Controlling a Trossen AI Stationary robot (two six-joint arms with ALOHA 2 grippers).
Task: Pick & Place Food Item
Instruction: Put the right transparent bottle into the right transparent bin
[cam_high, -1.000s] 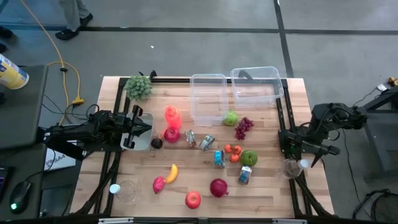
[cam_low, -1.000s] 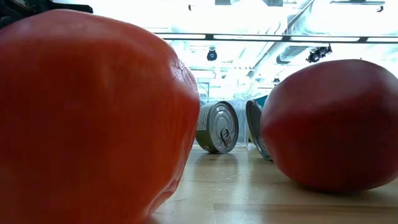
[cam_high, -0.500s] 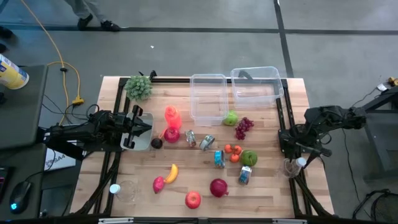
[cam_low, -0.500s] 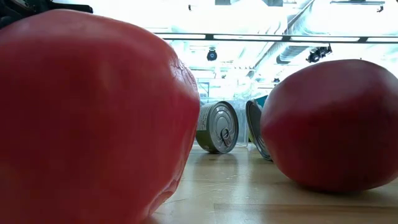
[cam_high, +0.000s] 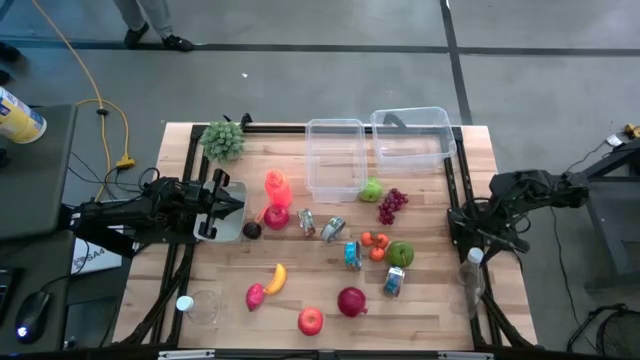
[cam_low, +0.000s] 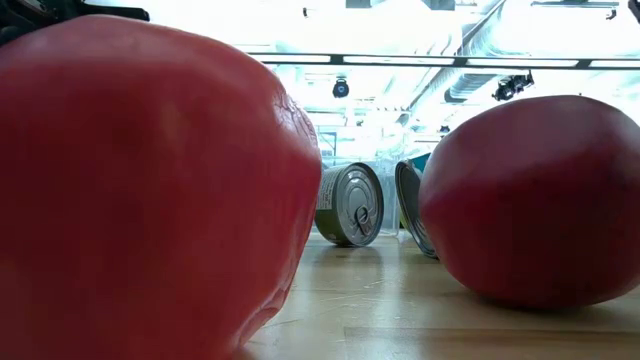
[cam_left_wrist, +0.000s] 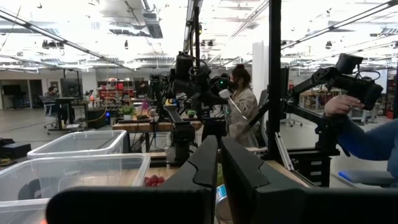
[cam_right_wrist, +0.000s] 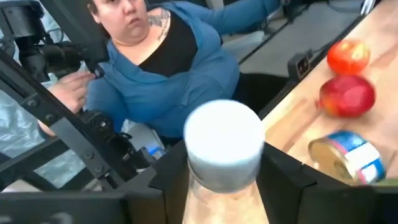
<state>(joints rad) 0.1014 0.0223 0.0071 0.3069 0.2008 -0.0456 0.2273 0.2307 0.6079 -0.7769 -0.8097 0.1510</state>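
Observation:
Food lies spread over the wooden table (cam_high: 430, 310): a banana (cam_high: 276, 277), a red apple (cam_high: 311, 320), a dark red fruit (cam_high: 351, 301), a green apple (cam_high: 400, 253) and grapes (cam_high: 391, 205). At the table's right edge my right gripper (cam_high: 478, 250) (cam_right_wrist: 224, 171) is shut on a clear bottle (cam_high: 470, 280) with a white cap (cam_right_wrist: 222, 140). My left gripper (cam_high: 215, 205) (cam_left_wrist: 219, 168) stays shut and empty at the left side, above a grey plate (cam_high: 232, 225). My right gripper has the bottle's clear part just under the white cap (cam_right_wrist: 224, 193) between its two fingers (cam_right_wrist: 171, 180), one on each side. The cap sticks out past the fingers. In the high view the bottle's body reaches toward the table's near edge; whether it rests on the table I cannot tell.
Two clear bins (cam_high: 335, 158) (cam_high: 411, 135) stand at the back. Several cans (cam_high: 352, 254) (cam_low: 350, 205) lie among the fruit, and two red fruits (cam_low: 150, 190) (cam_low: 535, 200) fill the low view. A person in blue (cam_right_wrist: 168, 68) stands past the near edge.
My right gripper has shifted a little at the table's right edge and rolled. The bottle has turned with it: its cap has moved toward the table's left, and its body now points toward the near edge.

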